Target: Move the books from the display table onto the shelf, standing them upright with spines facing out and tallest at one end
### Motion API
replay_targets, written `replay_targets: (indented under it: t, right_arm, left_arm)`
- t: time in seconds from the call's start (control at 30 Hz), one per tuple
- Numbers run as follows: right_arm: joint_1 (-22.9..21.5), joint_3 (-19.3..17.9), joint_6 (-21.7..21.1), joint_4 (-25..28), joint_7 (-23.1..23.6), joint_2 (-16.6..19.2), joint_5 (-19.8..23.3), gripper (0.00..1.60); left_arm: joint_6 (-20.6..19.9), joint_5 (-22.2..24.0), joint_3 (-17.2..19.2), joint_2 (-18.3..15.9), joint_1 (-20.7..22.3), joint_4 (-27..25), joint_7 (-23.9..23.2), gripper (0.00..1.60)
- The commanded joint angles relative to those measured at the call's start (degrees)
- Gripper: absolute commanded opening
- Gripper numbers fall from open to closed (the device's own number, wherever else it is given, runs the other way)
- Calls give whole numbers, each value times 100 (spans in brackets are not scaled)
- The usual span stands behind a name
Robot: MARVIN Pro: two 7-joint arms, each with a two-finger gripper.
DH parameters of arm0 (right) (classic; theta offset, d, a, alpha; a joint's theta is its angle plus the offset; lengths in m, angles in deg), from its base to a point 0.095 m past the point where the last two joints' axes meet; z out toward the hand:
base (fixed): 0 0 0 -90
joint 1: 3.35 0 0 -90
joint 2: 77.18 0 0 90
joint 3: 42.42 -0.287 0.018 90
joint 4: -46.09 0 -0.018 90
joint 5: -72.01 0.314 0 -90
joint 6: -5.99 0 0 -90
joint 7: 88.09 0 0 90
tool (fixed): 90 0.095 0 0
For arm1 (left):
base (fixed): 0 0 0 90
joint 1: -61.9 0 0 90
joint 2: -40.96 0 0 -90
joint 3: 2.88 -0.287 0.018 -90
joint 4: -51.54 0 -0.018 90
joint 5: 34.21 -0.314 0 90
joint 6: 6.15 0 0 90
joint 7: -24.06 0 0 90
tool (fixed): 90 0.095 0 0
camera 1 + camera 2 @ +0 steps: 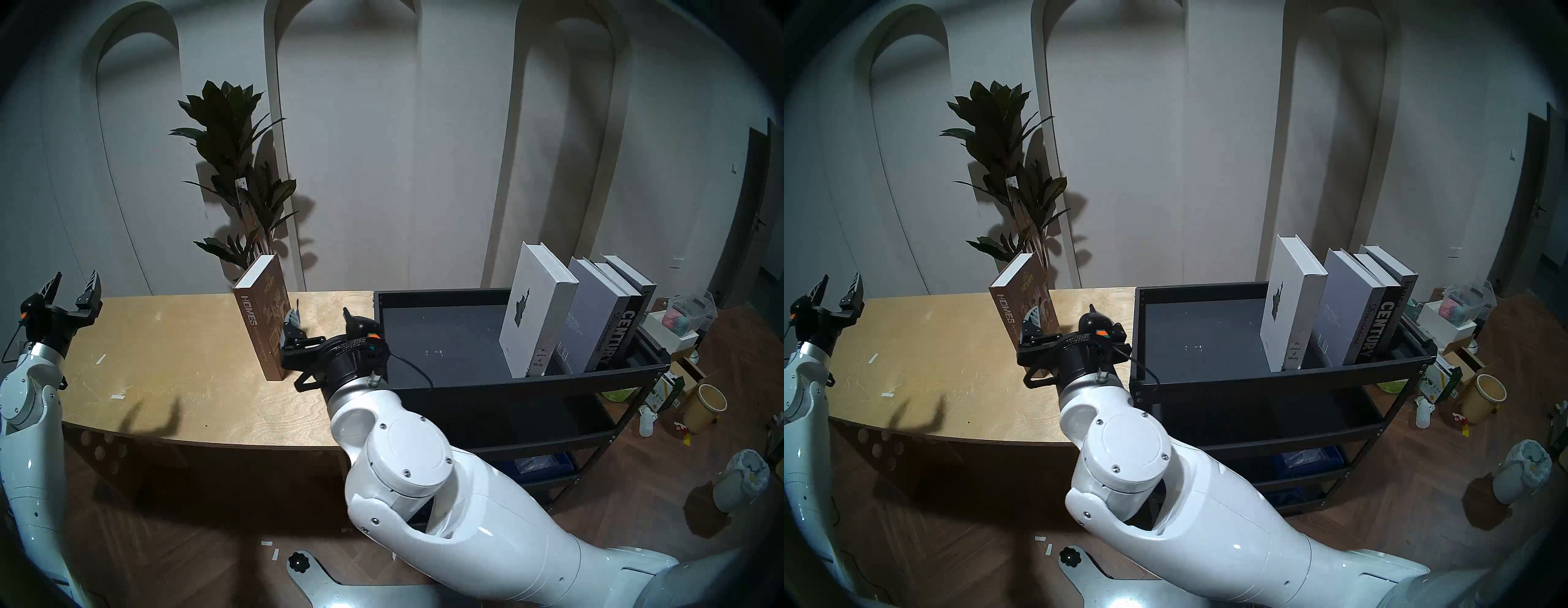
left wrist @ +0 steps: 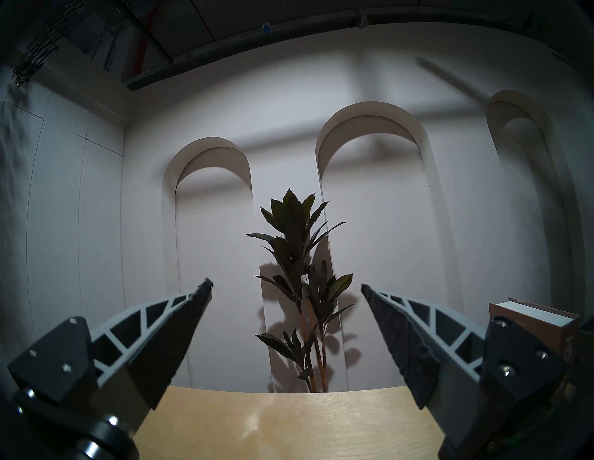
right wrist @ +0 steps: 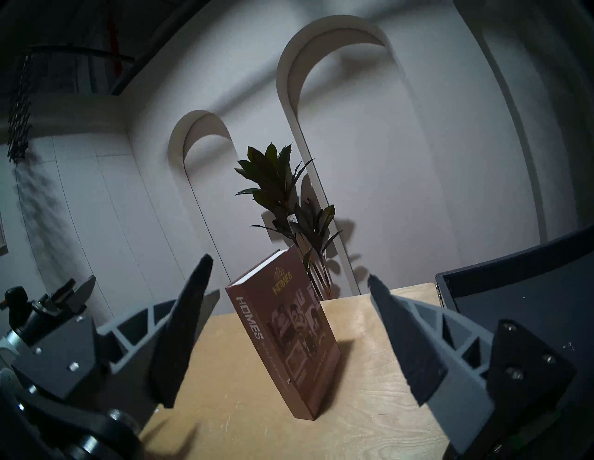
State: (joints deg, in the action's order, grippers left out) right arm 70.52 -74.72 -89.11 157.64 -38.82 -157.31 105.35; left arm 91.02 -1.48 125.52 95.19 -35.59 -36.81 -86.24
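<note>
Brown "HOMES" book (image 1: 262, 322) stands upright on the display table (image 1: 169, 339), spine toward camera, cover art dim, maybe photos. Right gripper (image 3: 289, 279) level, jaws spread wide, empty, facing book. Left gripper (image 1: 72, 293) raised, spread, empty.

both arms raised, both grippers spread wide and empty

the left gripper (image 1: 72, 288) sits high at the far left on a bent white arm, fingers tilted up. the right arm reaches in from the lower right, elbow bent, its gripper (image 1: 320, 318) roughly level and only slightly tilted sideways, one finger (image 1: 292, 318) partly hidden behind the wrist.
</note>
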Motion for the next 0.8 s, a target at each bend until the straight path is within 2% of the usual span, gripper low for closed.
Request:
replay_targets:
  t: [0.0,0.17,0.2,0.3,0.37,0.4,0.47,0.77]
  right_arm:
    - [-614,300,131,-561,-111,-608,-217,160]
    - [-934,613,191,-1100,-375,-883,-341,160]
    - [-1090,662,201,-1385,-430,-1024,-330,160]
    - [-1177,687,196,-1563,-425,-1102,-357,160]
    - [-1369,745,198,-1866,-484,-1278,-324,160]
    - [-1296,720,217,-1817,-418,-1200,-349,160]
    - [-1521,771,191,-2115,-466,-1411,-327,160]
    - [-2009,978,200,-2867,-444,-1817,-257,160]
  left_arm:
    - [72,-3,71,-76,39,-41,-42,160]
    - [79,4,78,-75,46,-28,-79,160]
    - [82,6,81,-74,48,-24,-93,160]
    - [83,7,82,-73,50,-21,-101,160]
    - [86,9,84,-73,52,-16,-114,160]
    - [86,10,85,-72,53,-14,-118,160]
    - [87,12,87,-71,55,-11,-129,160]
    - [90,20,93,-70,62,3,-168,160]
